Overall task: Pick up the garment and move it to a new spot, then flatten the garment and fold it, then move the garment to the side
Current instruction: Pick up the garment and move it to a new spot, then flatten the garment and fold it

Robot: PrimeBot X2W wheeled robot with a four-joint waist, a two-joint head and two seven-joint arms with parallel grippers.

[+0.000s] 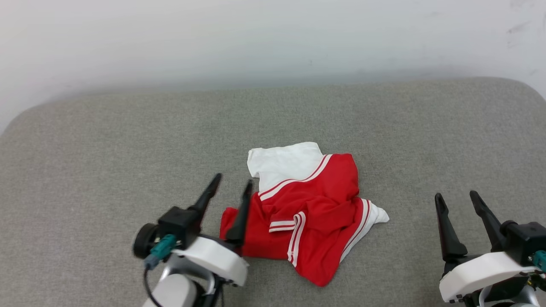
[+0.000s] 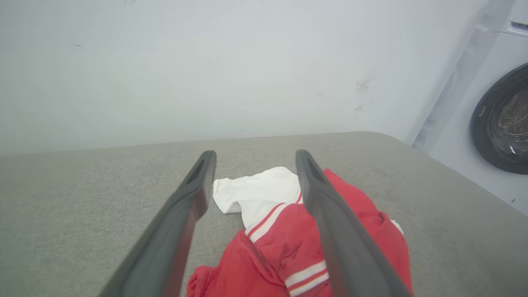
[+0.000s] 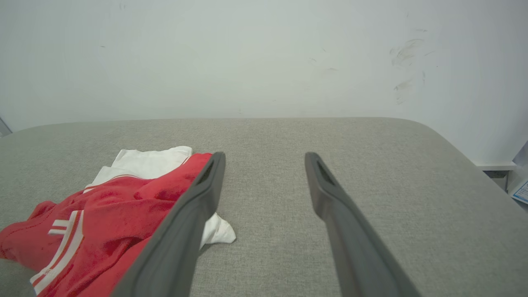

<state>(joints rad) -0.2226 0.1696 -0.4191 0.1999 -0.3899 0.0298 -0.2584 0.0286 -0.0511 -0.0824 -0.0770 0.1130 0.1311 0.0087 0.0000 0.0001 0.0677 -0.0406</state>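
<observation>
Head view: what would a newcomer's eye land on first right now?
The crumpled bright red jersey shirt with white, stripe-edged sleeve ends, heaped in the middle of the grey fabric-covered surface. The left gripper stands open at the shirt's left edge; the right gripper stands open, well clear on the right.

Broad grey woven-fabric surface (image 1: 106, 140), padded, corners rounded, backed by a plain white wall (image 1: 273, 38). Dark scuff marks (image 3: 404, 66) on the wall. White front-loading washing machine (image 2: 501, 119) with a round dark glass door stands past the surface's edge, at the left wrist view's right.
</observation>
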